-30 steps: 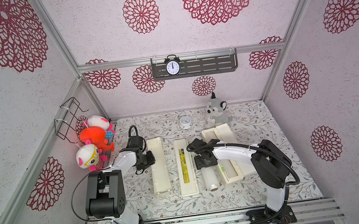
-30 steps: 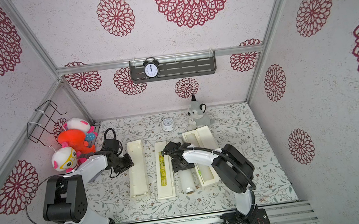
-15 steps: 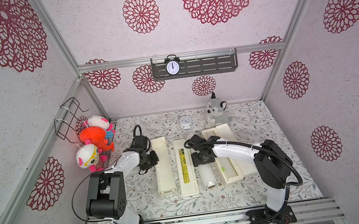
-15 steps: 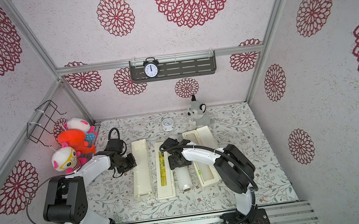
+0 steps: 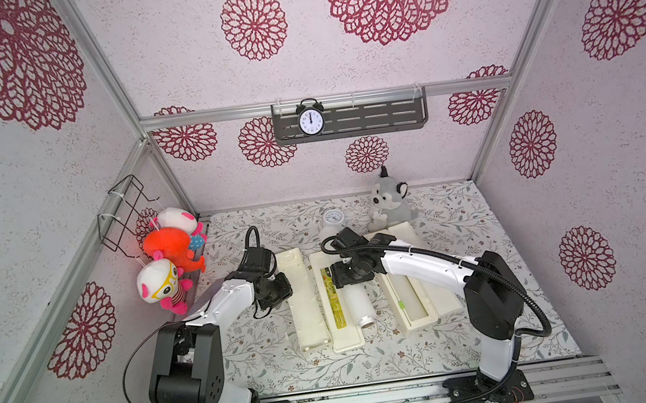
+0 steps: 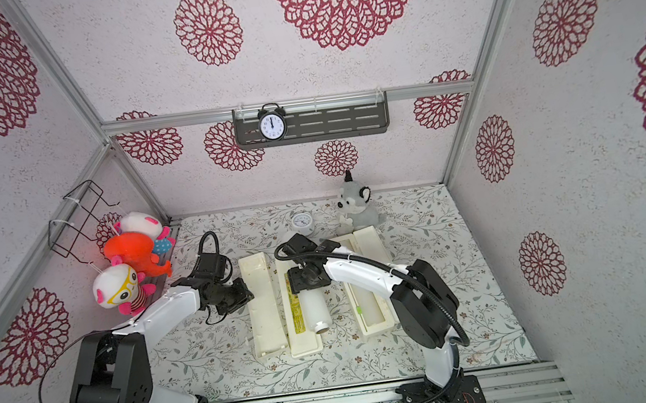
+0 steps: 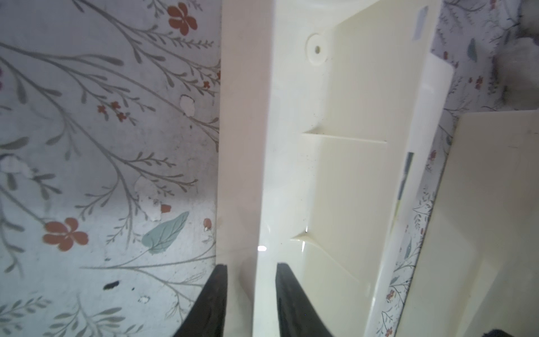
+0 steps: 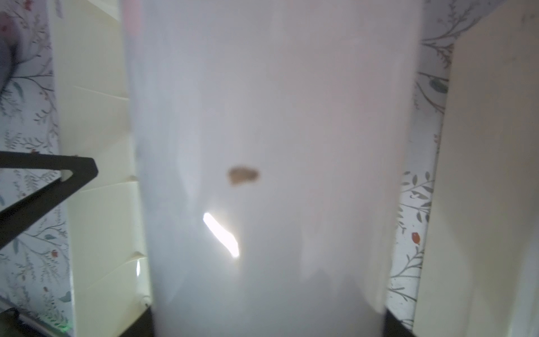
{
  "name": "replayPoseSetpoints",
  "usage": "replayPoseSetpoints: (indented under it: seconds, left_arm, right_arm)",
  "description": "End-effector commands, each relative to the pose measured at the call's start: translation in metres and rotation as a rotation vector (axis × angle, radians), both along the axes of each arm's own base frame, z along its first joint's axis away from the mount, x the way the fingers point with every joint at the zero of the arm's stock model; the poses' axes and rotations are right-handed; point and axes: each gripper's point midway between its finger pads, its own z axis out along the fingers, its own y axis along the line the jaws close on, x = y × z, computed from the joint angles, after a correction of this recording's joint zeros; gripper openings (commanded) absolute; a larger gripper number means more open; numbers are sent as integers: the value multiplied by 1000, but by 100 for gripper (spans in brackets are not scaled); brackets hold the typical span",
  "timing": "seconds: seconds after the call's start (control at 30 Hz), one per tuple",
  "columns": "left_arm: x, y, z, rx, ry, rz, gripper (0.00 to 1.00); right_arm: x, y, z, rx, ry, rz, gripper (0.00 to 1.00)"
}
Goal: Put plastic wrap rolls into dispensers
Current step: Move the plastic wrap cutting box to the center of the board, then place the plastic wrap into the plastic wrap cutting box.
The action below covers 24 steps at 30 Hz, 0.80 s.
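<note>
Roll (image 8: 271, 146) fills right wrist view, its core end (image 5: 367, 324) unseen.

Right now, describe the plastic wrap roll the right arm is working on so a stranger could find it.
Start from the grey plush wolf at the back of the floral table. Nearer the front lie long cream dispensers; the plastic wrap roll lies between two of them, in the right gripper. It alone is a round white cylinder with a hollow core.
</note>
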Motion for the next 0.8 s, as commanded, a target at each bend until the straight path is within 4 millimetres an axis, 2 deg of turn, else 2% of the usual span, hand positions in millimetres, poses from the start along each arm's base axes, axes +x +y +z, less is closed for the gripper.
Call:
replayPoseSetpoints:
  seconds: [0.0,0.13,0.33,0.53,0.77]
  left_arm:
    - [10,12,32,-78,-97,33,34]
    - [9,42,48,-60,-129,91,34]
    - [9,74,45,-138,-171,235,35]
    - [4,85,46,-124,-178,263,35]
    - [4,82,36,-148,-167,263,34]
  right_arm:
    - [17,42,71,218,-138,63,41]
    - [17,62,84,293,-132,91,41]
    - [16,94,88,384,-103,113,41]
    - [19,116,94,501,-54,83,41]
    - [17,138,87,539,-13,54,41]
